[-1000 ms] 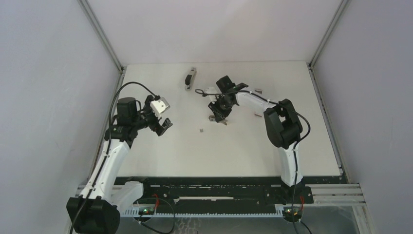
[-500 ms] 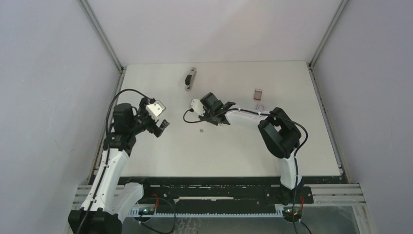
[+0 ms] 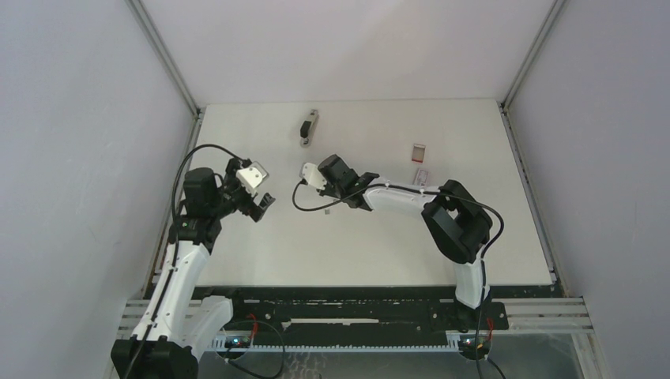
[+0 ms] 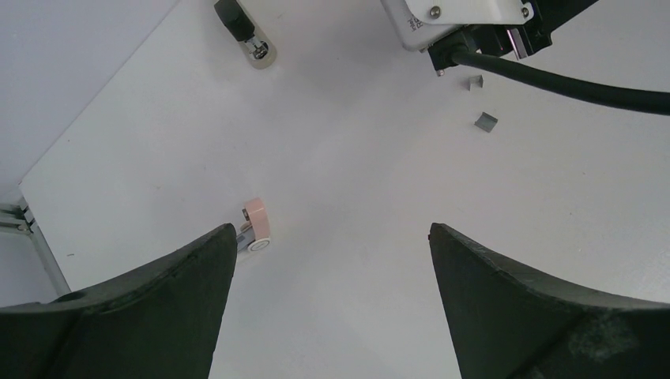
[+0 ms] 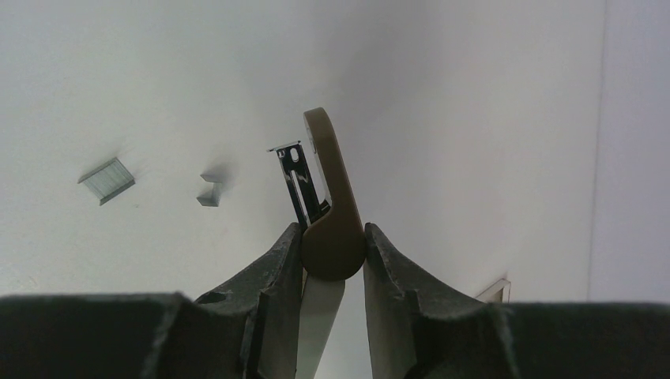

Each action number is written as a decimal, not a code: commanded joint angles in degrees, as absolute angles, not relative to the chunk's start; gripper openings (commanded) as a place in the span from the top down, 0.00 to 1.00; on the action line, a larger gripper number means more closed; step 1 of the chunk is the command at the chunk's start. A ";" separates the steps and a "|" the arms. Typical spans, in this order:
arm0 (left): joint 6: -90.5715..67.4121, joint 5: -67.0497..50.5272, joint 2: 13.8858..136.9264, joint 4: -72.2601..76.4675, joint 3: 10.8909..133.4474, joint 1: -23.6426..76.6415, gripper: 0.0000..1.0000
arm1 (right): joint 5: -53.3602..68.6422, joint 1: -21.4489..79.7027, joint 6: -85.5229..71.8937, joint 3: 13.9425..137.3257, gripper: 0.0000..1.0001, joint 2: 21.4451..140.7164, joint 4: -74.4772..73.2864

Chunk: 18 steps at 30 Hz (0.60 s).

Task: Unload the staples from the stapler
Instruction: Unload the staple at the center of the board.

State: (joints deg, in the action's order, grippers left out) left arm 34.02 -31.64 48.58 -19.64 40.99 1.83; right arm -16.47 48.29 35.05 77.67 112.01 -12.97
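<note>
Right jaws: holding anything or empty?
Holding. The right gripper has its jaws clamped on a brown curved piece with a chrome strip beside it.

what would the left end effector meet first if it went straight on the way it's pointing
Most likely bare table, as far as depth can be judged. The left end effector is open; the pink-and-grey clawed piece lies just off that line, to one side.

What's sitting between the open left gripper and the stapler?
Nothing directly. Bare table runs from the left gripper to the stapler; a small pink piece lies just beside that line, near the gripper.
</note>
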 commanded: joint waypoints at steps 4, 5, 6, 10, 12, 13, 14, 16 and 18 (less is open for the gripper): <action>33.02 -34.61 48.91 -17.31 40.35 1.30 0.04 | -11.27 46.85 30.59 81.38 0.85 108.61 -15.89; 33.30 -35.48 49.03 -17.46 40.29 1.27 0.04 | -9.30 46.19 29.16 82.33 0.85 108.77 -17.54; 33.66 -36.30 49.14 -17.61 40.21 1.31 0.04 | -6.81 45.55 27.72 83.34 0.85 108.92 -19.16; 36.49 -40.54 48.87 -18.70 39.87 1.32 0.04 | 5.94 42.15 22.56 87.70 0.85 109.24 -26.47; 38.21 -42.06 48.54 -18.72 39.61 1.33 0.03 | 12.82 40.52 20.38 89.91 0.85 109.32 -30.59; 39.03 -42.58 48.33 -18.72 39.55 1.33 0.02 | 15.54 39.87 19.70 91.00 0.85 109.40 -32.31; 39.69 -42.96 48.23 -18.60 39.53 1.44 0.02 | 18.60 39.29 19.00 91.77 0.84 109.42 -33.69; 41.16 -43.95 48.26 -18.50 39.67 1.57 0.01 | 24.56 38.21 17.54 93.07 0.85 109.38 -35.89; 42.58 -44.54 48.36 -18.55 39.87 2.35 0.00 | 30.37 37.20 16.07 93.97 0.84 109.76 -37.60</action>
